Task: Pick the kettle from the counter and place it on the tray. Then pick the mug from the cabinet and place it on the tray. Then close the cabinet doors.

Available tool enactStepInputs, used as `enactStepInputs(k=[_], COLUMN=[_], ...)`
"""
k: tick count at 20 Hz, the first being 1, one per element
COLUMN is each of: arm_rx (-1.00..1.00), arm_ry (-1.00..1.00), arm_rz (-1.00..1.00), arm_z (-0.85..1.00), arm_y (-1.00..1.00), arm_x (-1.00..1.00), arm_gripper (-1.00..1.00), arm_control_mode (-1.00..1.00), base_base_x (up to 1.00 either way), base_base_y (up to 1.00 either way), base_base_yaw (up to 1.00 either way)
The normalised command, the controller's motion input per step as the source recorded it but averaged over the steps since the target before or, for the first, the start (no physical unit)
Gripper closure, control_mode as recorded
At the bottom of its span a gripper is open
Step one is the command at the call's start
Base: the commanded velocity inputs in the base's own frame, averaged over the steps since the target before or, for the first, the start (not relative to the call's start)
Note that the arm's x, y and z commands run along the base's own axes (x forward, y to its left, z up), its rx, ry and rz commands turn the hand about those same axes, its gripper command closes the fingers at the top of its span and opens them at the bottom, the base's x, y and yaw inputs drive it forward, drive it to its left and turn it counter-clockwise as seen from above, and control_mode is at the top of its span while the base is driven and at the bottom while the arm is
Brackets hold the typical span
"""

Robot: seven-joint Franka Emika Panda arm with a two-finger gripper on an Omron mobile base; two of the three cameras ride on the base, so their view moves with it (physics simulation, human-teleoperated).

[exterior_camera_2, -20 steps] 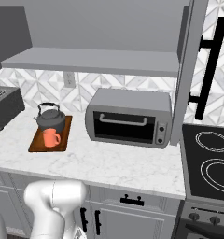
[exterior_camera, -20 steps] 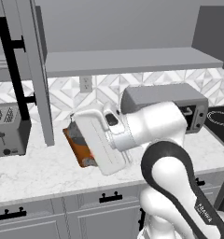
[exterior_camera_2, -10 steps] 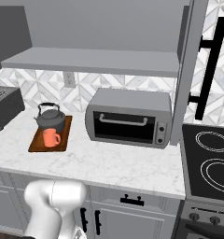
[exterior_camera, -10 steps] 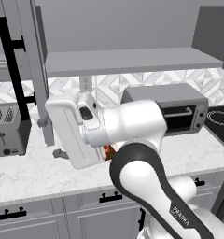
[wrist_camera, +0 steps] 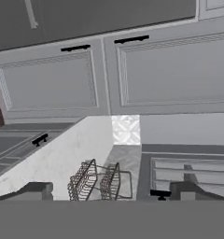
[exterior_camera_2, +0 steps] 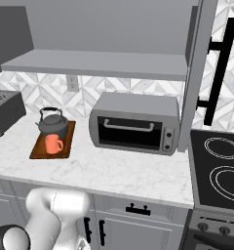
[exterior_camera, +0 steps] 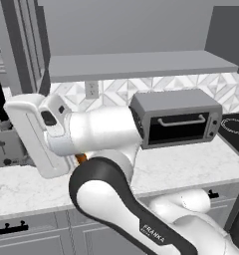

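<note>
Kettle (exterior_camera_2: 53, 122), mug (exterior_camera_2: 53, 144) on tray (exterior_camera_2: 41, 152); arm hides them leftside.

In the left base view the white arm hides the reddish-brown wooden tray (exterior_camera_2: 51, 142), squat dark grey kettle (exterior_camera_2: 53, 124) and small orange mug (exterior_camera_2: 53, 144).

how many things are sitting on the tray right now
2. On the tray in the right base view, the kettle stands at the back end near the wall, and the mug stands just in front of it. Nothing else shows on it there.
</note>
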Motion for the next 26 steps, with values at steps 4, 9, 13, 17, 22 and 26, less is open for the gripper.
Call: enactStepInputs(k=[4,9,13,17,22,26], arm_rx=[0.04,0.03,0.0,0.0,0.0,0.0], arm_ry=[-0.05,-0.03,0.0,0.0,0.0,0.02], arm_rz=[-0.12,-0.24,-0.33,-0.36,-0.31,-0.17], arm_z=[0.23,0.23,0.12,0.0,0.0,-0.01], arm_y=[0.1,0.07,0.3,0.23,0.2,0.11], arm_x=[-0.36,-0.46,0.19,0.46,0.55,0.53], arm_gripper=[-1.0,-1.0,-1.0,-1.0,-1.0,-1.0], arm_control_mode=[-1.0,-1.0,-1.0,-1.0,-1.0,-1.0], base_base_x=[0.0,0.0,0.0,0.0,0.0,0.0], base_base_y=[0.0,0.0,0.0,0.0,0.0,0.0], base_base_yaw=[0.0,0.0,0.0,0.0,0.0,0.0])
